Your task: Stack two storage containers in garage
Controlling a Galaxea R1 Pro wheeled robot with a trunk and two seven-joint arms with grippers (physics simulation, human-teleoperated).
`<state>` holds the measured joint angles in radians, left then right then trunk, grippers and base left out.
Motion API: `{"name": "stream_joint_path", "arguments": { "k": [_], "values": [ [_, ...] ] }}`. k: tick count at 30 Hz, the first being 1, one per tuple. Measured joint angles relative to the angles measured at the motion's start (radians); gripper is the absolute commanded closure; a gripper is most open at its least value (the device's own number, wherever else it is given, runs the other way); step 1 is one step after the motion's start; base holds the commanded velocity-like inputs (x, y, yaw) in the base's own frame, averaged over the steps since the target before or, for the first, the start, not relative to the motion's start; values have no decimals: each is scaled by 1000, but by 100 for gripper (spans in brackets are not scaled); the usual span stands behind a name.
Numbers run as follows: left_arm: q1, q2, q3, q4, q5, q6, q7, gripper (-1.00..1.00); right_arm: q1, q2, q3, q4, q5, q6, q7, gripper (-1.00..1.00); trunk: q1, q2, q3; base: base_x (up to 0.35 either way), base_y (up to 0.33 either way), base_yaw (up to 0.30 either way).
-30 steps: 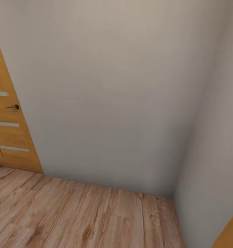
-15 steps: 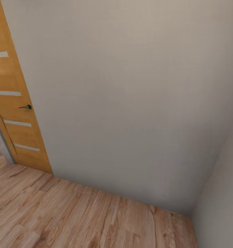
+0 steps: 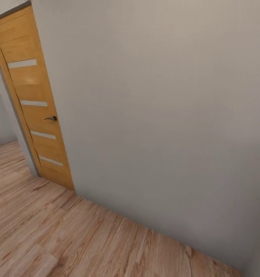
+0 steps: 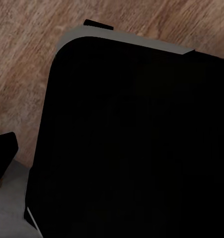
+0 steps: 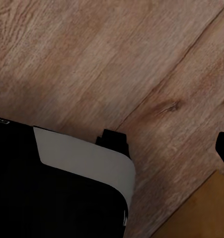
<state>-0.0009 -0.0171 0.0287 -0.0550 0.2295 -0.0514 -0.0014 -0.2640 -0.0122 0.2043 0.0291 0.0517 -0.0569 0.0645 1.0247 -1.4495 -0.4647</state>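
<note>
A wooden door (image 3: 35, 107) at the frame's left, beside a grey wall (image 3: 156, 115), above plank flooring (image 3: 49, 238); claw states cannot be told.

Not much to read here, honestly. The only lettering is a couple of white characters at the very edge of the black, white-trimmed robot base panel (image 5: 52, 198) in the right wrist view, cut off by the frame and too partial to make out. Nothing else carries text.
</note>
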Motion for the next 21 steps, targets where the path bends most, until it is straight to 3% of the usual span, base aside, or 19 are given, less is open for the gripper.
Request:
{"name": "stream_joint_path", "arguments": {
  "k": [9, 16, 21],
  "values": [
    [0, 0, 1, 0, 1, 0, 0, -100, 0, 0, -9, 0, -4, -15, -6, -100, 0, 0, 0, 33, 0, 300],
    [0, -1, 1, 0, 1, 0, 1, -100, 0, -7, -108, 0, -5, -22, -69, -100, 0, 0, 0, 0, 0, 300],
    [0, -1, 1, 0, 8, 0, 1, -100, 8, -10, -124, 1, 1, -23, -96, -100, 0, 0, 0, 0, 0, 300]
  ]
}}
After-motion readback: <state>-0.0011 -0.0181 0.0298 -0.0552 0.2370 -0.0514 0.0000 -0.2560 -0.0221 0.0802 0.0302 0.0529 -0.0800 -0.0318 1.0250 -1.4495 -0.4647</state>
